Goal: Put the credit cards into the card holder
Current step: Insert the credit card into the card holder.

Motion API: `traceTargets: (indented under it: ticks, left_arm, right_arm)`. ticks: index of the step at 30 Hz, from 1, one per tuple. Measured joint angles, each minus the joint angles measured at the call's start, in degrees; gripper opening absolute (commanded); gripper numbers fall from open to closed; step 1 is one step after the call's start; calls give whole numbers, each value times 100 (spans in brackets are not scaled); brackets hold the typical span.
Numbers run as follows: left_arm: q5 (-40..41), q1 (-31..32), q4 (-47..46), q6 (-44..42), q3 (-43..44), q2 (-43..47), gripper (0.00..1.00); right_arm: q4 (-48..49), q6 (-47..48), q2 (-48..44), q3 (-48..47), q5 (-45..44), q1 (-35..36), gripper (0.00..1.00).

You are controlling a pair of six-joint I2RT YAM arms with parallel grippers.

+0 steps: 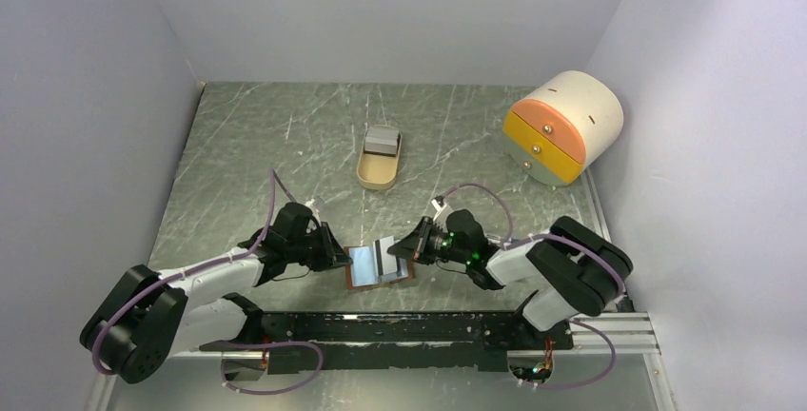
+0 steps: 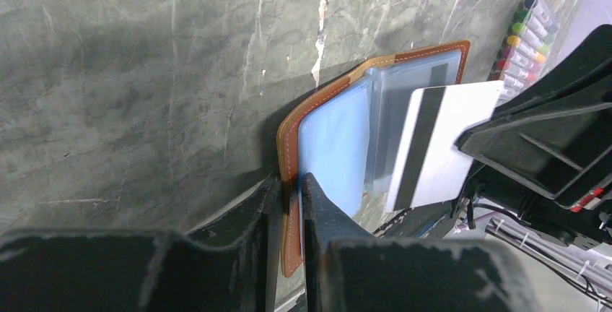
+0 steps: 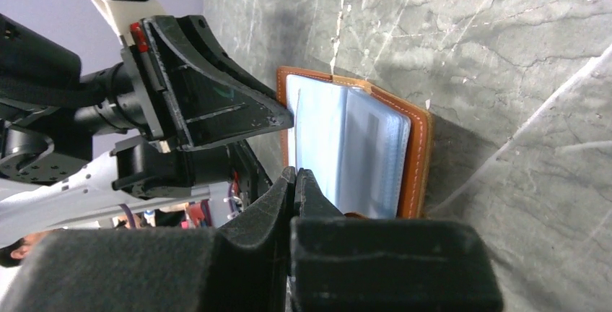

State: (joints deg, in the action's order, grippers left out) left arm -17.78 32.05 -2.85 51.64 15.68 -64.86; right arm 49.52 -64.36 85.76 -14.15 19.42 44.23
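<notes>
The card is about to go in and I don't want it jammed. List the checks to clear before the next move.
1. The card holder lies open with its clear sleeves exposed: ok.
2. The left gripper has its fingers clamped on the brown cover edge: ok.
3. The credit card is pinched in the right gripper: ok.
4. Card edge lined up with a sleeve mouth: cannot tell.
5. Card seated in a slot: not ok, its striped face shows outside the sleeves.
</notes>
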Motion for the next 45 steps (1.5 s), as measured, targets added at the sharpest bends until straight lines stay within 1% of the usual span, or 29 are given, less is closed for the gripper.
traceTargets:
  ticks: [7, 11, 24, 45]
  left_arm:
    - [0, 0, -9, -2, 0, 2, 19]
    - [0, 0, -7, -26, 0, 2, 18]
    - [0, 0, -9, -42, 0, 4, 20]
    - [-11, 0, -11, -44, 0, 15, 20]
  right_arm:
    - [496, 55, 739, -76, -35, 59, 0]
    - [774, 155, 970, -76, -39, 68, 0]
    - [1246, 256, 1115, 42, -214, 74, 0]
    - [1419, 249, 1311, 4, -367, 74, 0]
